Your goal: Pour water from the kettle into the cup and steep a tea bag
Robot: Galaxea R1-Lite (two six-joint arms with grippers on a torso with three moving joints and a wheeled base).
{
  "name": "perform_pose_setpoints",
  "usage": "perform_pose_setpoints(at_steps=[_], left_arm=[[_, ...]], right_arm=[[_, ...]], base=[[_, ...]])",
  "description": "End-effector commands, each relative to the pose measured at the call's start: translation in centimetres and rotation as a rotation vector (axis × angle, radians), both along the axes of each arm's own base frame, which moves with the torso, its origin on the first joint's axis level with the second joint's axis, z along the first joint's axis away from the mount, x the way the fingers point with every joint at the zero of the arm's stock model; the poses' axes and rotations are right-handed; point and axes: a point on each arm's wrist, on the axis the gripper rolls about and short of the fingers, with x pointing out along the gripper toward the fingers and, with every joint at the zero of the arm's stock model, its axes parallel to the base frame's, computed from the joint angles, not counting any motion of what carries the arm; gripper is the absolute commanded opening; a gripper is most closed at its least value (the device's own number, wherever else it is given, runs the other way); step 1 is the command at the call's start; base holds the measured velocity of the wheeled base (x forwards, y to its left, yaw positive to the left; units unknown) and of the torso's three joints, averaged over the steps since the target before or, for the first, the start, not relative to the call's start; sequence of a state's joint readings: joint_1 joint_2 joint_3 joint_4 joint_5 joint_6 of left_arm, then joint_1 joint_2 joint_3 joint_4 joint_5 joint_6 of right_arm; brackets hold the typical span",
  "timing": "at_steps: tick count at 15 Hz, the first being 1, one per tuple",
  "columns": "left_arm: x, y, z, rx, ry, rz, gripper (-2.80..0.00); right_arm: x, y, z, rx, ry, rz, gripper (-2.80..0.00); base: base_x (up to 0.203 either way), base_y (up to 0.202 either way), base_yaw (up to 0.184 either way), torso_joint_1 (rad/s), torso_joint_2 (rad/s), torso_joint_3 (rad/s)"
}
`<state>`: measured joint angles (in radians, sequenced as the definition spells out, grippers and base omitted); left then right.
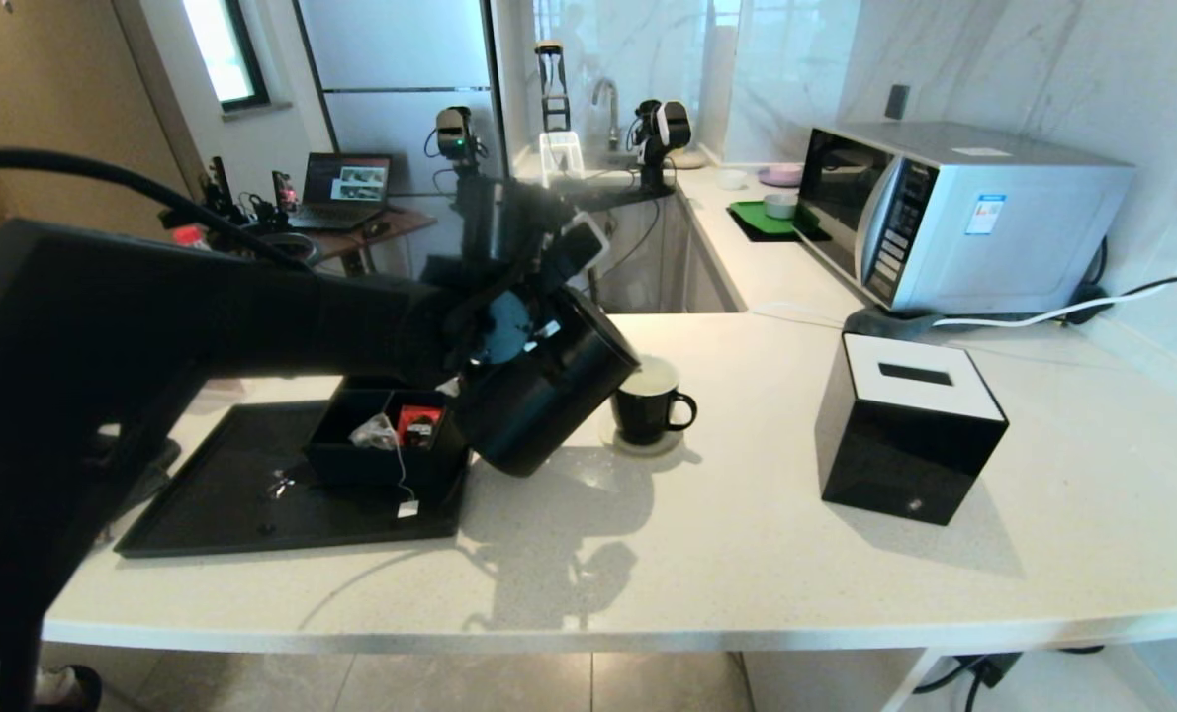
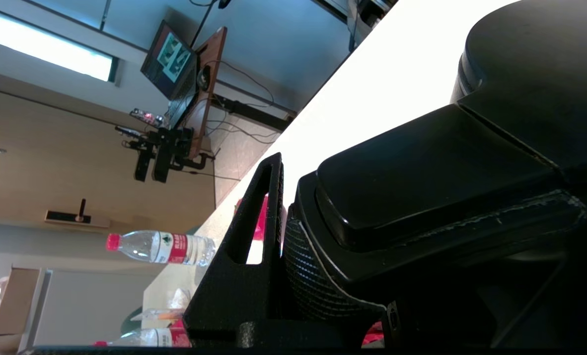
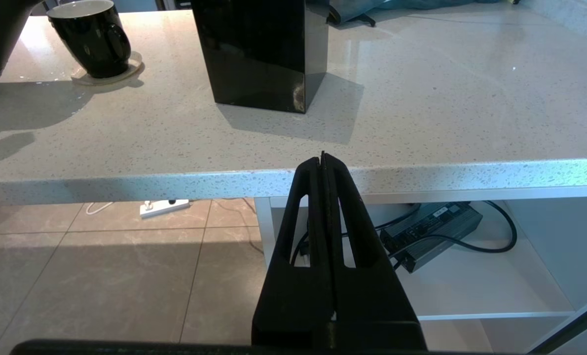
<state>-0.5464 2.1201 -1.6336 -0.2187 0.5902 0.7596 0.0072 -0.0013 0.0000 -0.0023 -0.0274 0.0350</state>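
— What sits at the far left of the counter?

— A black tray [image 1: 213, 514] carrying an open black box [image 1: 351, 460]; the tea bag [image 1: 376, 432] lies in the box, its string trailing over the front wall to a white tag on the tray, with a red packet [image 1: 416, 423] beside it.

— And just right of that?

— The left gripper [image 1: 509, 331] is clamped on the handle of the kettle [image 1: 539, 396], holding it off the counter and tipped toward the right, its spout end over the rim of the cup [image 1: 650, 403]. The left wrist view shows a finger [image 2: 254, 231] pressed against the handle.

— Where does the cup stand?

— Upright on a pale coaster [image 1: 638, 440], handle pointing right, near the counter's middle.

— Farther right?

— A black tissue box [image 1: 905, 435], then a microwave [image 1: 954, 213] at the back. The right gripper [image 3: 323, 162] is in front of the counter edge, fingers pressed together on nothing
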Motion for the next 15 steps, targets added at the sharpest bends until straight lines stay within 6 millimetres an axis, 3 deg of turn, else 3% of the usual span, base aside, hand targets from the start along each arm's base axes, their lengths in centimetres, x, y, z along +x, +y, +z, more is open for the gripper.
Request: perform_pose_setpoints(at_steps=[1,15], left_arm=[[-0.1,0.2,0.4,-0.003,-0.009,0.006,-2.80],[-3.6,2.5,1.7,-0.269,-0.044,0.073,-2.80]], right_arm=[[0.0,0.0,0.0,0.000,0.001,0.000,-2.80],[0.0,0.0,0.0,0.000,0.001,0.000,-2.80]], base=[[0.000,0.000,0.000,0.000,0.00,0.000],[0.000,0.000,0.000,0.000,0.00,0.000]])
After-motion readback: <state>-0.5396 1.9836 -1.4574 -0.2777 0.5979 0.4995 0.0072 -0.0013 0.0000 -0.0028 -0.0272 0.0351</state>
